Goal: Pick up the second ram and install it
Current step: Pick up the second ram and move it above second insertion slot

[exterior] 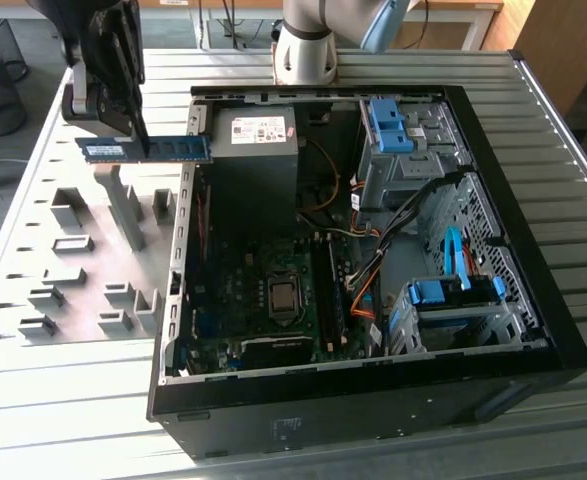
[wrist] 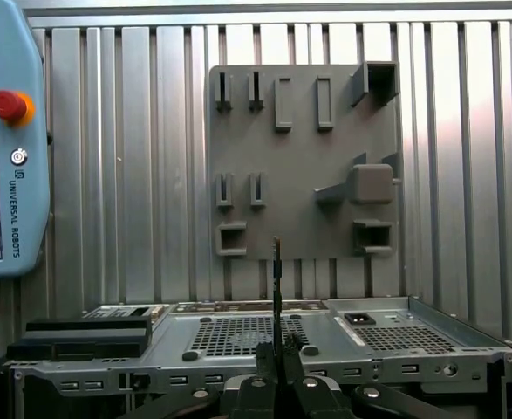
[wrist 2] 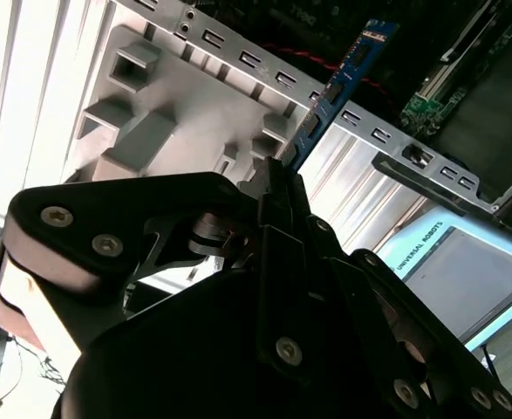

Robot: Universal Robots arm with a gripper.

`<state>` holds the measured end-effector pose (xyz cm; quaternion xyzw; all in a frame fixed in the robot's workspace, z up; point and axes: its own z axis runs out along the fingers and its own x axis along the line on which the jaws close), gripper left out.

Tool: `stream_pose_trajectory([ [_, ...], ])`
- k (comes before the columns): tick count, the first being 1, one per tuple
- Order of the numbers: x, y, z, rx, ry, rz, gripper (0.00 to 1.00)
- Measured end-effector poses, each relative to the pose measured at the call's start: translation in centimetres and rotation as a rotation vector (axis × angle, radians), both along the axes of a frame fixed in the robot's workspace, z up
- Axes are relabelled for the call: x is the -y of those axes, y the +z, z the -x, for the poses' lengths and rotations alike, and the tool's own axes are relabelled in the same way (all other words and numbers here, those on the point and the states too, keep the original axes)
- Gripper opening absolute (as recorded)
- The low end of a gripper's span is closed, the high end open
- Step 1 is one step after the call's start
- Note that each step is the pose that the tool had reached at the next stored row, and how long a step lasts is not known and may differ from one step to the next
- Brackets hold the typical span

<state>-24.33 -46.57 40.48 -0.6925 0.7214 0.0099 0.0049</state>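
Pinching the seemingly light, stiff, fragile second ram mid-length, closed jaws hold it beside the computer case.

Blue second ram edge-on in the black claw, grey fixture plate beyond.

ribbed metal table with an open black computer case beside a grey holder plate

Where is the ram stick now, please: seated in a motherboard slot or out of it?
Out. The hand grips the ram stick in the air, over the grey holder plate at the case edge.
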Motion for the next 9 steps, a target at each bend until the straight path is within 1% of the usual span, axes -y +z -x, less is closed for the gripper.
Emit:
stream_pose_trajectory([
  [9,0.00,0.00,-0.65,0.0000,0.000,0.0000,0.14],
])
